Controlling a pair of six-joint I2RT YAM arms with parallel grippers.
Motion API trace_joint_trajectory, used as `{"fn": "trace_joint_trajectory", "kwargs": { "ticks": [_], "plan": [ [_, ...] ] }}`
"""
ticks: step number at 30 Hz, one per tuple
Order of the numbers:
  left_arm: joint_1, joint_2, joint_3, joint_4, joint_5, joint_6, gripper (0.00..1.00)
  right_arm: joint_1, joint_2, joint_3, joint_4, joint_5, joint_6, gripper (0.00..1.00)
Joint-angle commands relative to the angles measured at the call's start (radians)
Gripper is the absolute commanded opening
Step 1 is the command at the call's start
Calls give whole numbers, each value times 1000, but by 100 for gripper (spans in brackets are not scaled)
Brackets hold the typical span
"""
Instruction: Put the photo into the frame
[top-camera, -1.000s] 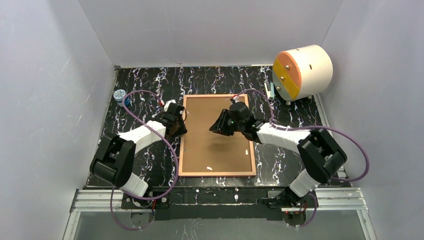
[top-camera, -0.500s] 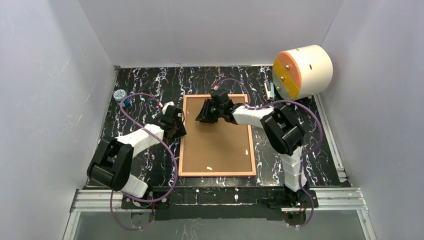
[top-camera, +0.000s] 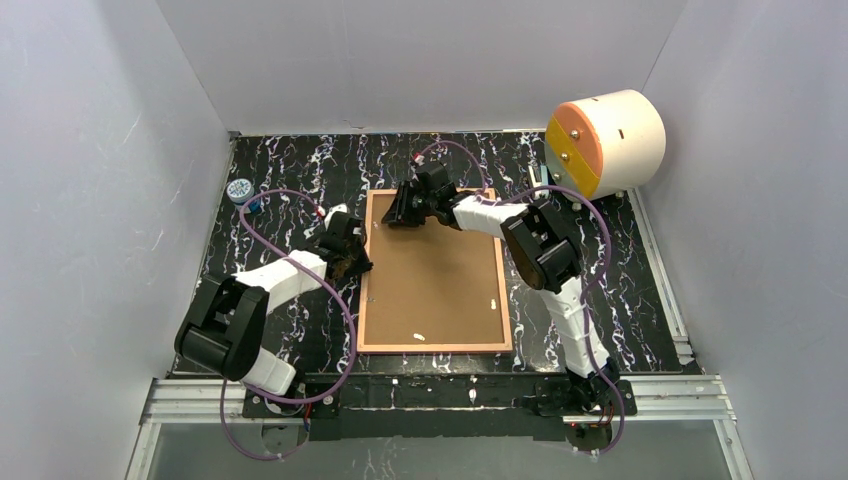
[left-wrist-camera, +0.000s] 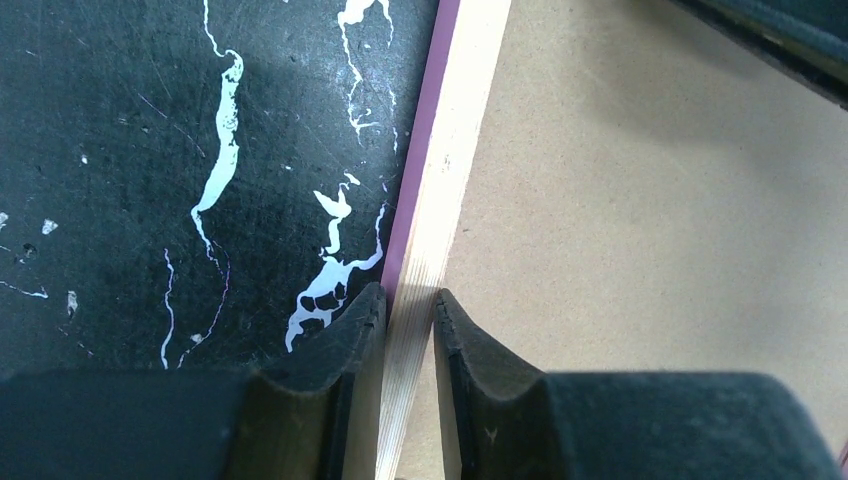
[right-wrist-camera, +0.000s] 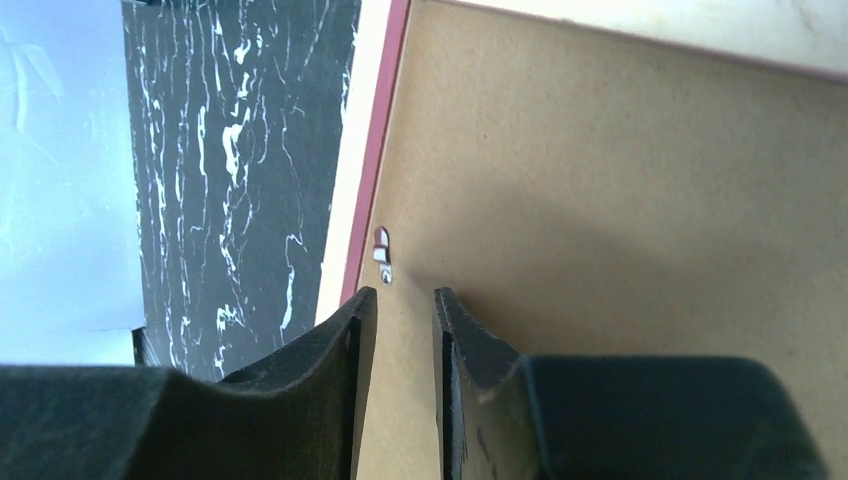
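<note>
The frame (top-camera: 362, 290) lies face down on the black marbled table, its light wood back up and a pink edge showing. The brown backing board (top-camera: 435, 280) fills it. My left gripper (top-camera: 352, 262) is shut on the frame's left rail (left-wrist-camera: 450, 150); one finger is outside it and one on the board side (left-wrist-camera: 410, 297). My right gripper (top-camera: 393, 215) hovers low over the board near the frame's far left corner. Its jaws are a narrow gap apart and empty (right-wrist-camera: 405, 295), just short of a small metal tab (right-wrist-camera: 381, 247). The photo is out of view.
A white drum with an orange face (top-camera: 605, 143) stands at the back right. A small blue-and-white round thing (top-camera: 240, 190) lies at the back left. Two small white bits (top-camera: 420, 338) lie on the board. Grey walls close in three sides.
My right gripper has swung from the middle of the board to its far left corner, the arm folding in. The left gripper has closed on the rail.
</note>
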Motion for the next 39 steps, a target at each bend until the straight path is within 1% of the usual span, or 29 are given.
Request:
{"fn": "trace_joint_trajectory", "kwargs": {
  "ticks": [1,6,10,15,31,39],
  "plan": [
    [12,8,-39,-26,26,-1,12,-4,73,69,7,-37,-57,35],
    [22,20,-55,0,73,8,9,-5,138,102,21,-60,-63,34],
    [33,40,-57,10,94,11,6,-5,145,90,53,-89,-72,33],
    [42,58,-51,14,117,3,5,-3,158,93,76,-169,-74,33],
    [43,37,-58,13,121,-11,3,14,188,77,126,-318,-101,31],
    [43,50,-57,16,122,-8,2,12,232,126,111,-340,-118,30]
  ]
}}
